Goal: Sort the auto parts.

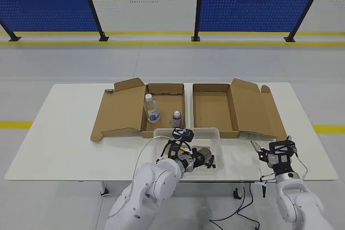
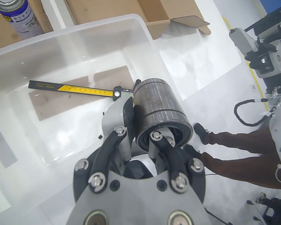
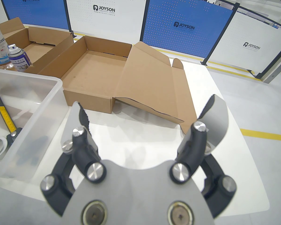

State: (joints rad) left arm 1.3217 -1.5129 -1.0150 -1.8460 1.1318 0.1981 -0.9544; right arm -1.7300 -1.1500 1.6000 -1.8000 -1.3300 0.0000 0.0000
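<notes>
Left end effector (image 2: 141, 120) — clamped, gripping bearing (image 2: 161, 104) (steel)

Two open cardboard boxes sit side by side at the centre of the white surface (image 1: 57, 144). The left box (image 1: 167, 109) holds a clear bottle (image 1: 152, 108) and a spray can (image 1: 177, 119); the right box (image 1: 211, 109) is beside it. Just below is a clear bin (image 1: 187, 131), where the left tool (image 1: 202, 159) grips a dark metal part (image 1: 207, 157). The right tool (image 1: 260, 155) hangs at lower right.
</notes>
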